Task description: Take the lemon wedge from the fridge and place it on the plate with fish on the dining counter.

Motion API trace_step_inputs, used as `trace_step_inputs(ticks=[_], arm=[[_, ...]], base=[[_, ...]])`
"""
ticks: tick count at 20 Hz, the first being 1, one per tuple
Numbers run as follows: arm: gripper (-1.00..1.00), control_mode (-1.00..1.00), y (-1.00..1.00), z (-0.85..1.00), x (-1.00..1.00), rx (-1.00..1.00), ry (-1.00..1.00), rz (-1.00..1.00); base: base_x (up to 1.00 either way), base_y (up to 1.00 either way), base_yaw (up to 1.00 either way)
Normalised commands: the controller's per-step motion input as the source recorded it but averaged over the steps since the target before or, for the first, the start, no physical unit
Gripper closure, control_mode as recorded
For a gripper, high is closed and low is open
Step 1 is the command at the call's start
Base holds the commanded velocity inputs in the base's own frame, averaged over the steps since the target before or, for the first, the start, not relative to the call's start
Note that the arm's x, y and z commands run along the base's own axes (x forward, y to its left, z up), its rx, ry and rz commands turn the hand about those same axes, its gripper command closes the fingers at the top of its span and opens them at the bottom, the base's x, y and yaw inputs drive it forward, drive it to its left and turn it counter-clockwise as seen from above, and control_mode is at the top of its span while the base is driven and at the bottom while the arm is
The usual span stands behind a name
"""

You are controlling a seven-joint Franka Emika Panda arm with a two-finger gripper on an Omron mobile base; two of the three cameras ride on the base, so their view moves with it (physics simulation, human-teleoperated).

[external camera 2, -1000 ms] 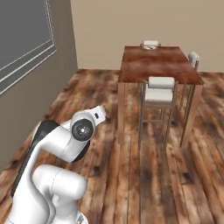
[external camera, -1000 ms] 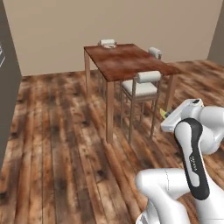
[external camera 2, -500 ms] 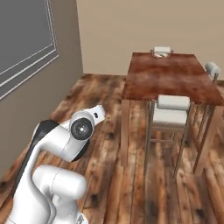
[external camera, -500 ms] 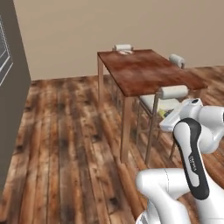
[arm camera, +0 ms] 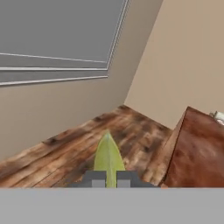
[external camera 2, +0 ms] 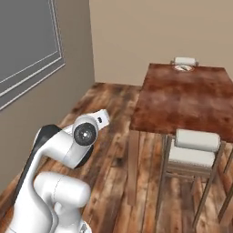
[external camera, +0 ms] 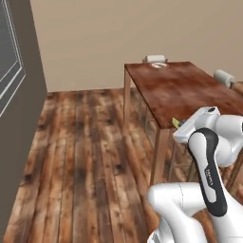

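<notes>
the lemon wedge (arm camera: 108,156) was pinched in the hand (arm camera: 107,178); it could be dropped short of the plate with fish (external camera 2: 183,68) at the worktop's (external camera 2: 182,98) upper edge.

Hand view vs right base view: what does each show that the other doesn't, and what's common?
Hand view alone: the lemon wedge pinched in the gripper, jaws closed on it, its tip pointing out over the floor.

Right base view alone: the plate with fish at the far end of the dining counter, and a white-cushioned stool at its near edge.

Both: the dining counter, the wooden floor, the beige wall and the grey framed panel.
</notes>
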Motion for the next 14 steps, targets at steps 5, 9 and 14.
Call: trace_step_inputs(ticks=[5, 9, 14], arm=[[1.00, 1.00, 0.00, 0.00, 0.00, 0.00, 0.00, 0.00], [1.00, 1.00, 0.00, 0.00, 0.00, 0.00, 0.00, 0.00], [1.00, 1.00, 0.00, 0.00, 0.00, 0.00, 0.00, 0.00]], base=[[1.00, 0.57, 0.18], [1.00, 0.81, 0.07], [1.00, 0.19, 0.00]])
